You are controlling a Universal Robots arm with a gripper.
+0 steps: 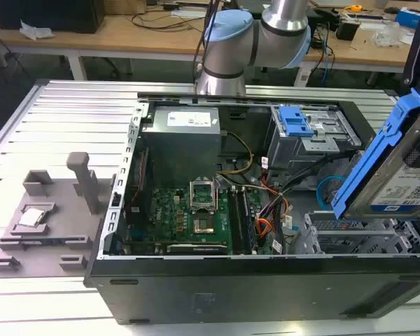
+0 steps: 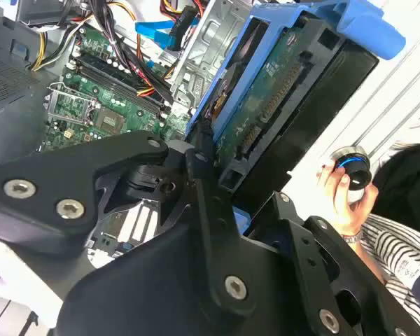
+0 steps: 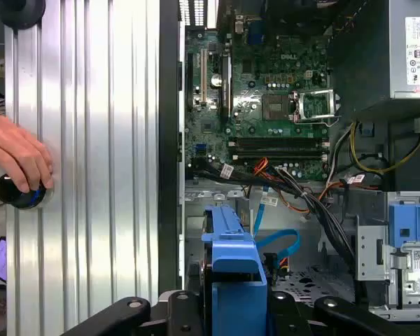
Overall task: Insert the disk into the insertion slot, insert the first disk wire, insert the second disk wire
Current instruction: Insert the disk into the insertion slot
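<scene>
gripper (image 3: 234, 308) clamped on disk (image 1: 399, 175) | disk tilted above slot (image 1: 350, 238), exterior view's right | not inserted | likely no step finished

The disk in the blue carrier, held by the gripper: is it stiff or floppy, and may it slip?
Probably stiff: the disk, tilted in the air, shows no sag. Its metal body suggests it is heavy for its size. The gripper pinches its smooth plastic frame, so it might slip.

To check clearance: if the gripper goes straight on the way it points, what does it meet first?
Probably the insertion slot, just below the disk that the gripper holds; depth is unclear.
</scene>
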